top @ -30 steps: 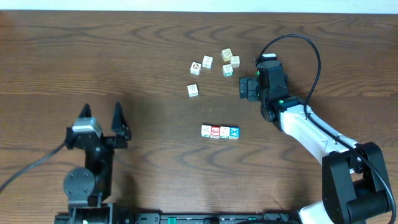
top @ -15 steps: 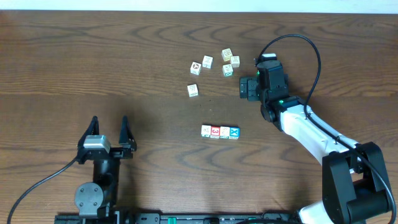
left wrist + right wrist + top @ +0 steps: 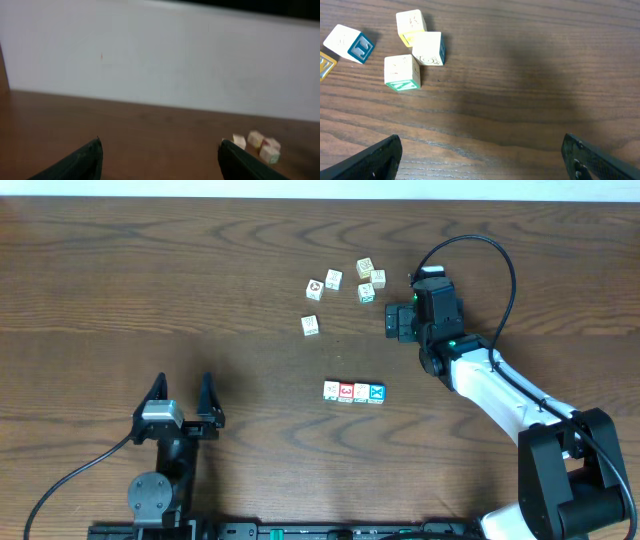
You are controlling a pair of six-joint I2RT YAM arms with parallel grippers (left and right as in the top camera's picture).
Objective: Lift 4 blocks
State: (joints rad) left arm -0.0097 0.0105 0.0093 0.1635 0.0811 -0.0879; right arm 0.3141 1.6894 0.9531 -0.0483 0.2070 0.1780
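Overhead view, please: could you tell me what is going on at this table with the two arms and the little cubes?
Nothing is being handled right now. Four picture blocks sit in a tight row on the wooden table, untouched. The right end effector hangs open beside a scatter of loose cream cubes farther back, holding nothing. The left end effector is also open and empty, near the front left of the table, well away from the row. No block is lifted yet.
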